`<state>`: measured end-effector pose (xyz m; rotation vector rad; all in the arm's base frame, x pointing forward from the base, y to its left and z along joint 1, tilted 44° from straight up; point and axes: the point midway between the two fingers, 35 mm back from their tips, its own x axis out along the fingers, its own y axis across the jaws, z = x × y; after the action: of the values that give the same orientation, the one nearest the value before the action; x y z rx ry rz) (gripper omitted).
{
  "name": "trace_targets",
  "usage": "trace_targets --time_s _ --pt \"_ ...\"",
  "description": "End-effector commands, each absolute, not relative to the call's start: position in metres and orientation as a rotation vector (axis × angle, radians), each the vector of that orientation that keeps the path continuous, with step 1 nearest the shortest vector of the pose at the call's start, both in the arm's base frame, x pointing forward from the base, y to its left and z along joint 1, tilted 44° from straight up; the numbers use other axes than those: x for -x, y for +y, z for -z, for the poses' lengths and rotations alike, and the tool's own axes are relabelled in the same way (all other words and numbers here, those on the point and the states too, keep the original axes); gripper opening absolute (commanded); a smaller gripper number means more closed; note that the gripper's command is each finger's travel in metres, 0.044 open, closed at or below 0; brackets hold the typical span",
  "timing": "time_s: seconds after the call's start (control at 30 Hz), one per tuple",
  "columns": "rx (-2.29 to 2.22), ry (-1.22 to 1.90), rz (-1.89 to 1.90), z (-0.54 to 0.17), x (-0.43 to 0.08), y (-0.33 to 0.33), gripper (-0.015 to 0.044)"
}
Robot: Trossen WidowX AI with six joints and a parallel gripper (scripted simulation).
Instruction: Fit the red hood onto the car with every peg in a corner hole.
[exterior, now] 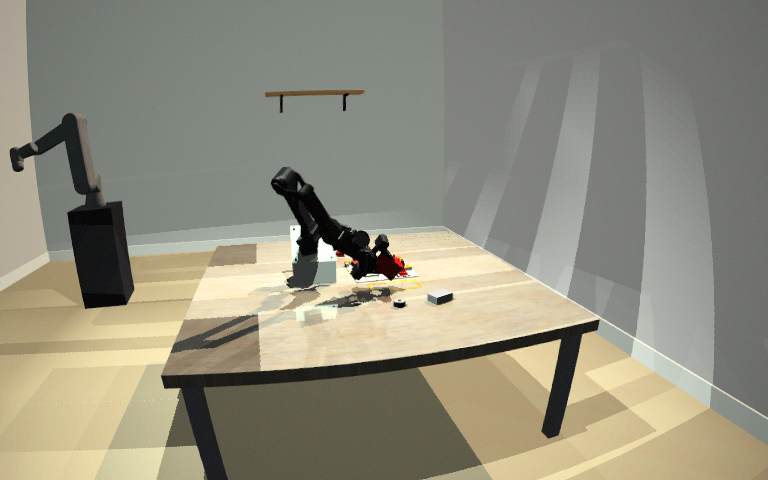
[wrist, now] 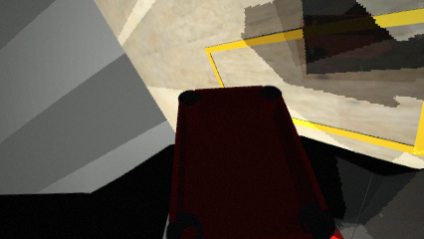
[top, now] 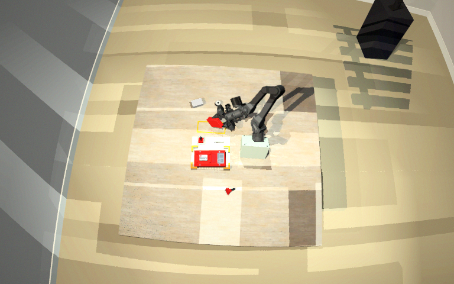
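My gripper (top: pixel 221 123) is shut on the red hood (top: pixel 214 122) (exterior: pixel 389 267) (wrist: pixel 239 159) and holds it tilted above the table near the yellow outline. In the wrist view the hood's hollow underside faces the camera, dark in shadow, with round corner bosses; the two far ones show clearly, the two near ones are cut off or dim. The red car chassis (top: pixel 210 158) sits in the white jig with yellow-orange corners in the top view, apart from the hood. Its pegs are too small to make out clearly. In the exterior view the arm and hood partly hide the chassis.
A yellow outline (top: pixel 197 126) (wrist: pixel 348 131) is marked on the table behind the jig. A grey-white block (top: pixel 197 102) (exterior: pixel 439 297) and a small round part (top: pixel 218 102) (exterior: pixel 399 303) lie behind it. A small red part (top: pixel 200 139) stands beside the chassis; another red-and-black part (top: pixel 228 190) lies in front.
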<state>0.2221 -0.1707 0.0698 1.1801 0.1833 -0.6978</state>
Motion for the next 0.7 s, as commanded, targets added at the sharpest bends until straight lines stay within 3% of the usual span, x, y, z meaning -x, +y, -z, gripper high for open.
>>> trace_targets --time_s 0.0,0.67 --pt "-1.3 0.145 0.709 -0.067 -0.221 -0.172 0.0" --pt "-1.893 -0.084 0.79 -0.048 -0.208 -0.191 0.0"
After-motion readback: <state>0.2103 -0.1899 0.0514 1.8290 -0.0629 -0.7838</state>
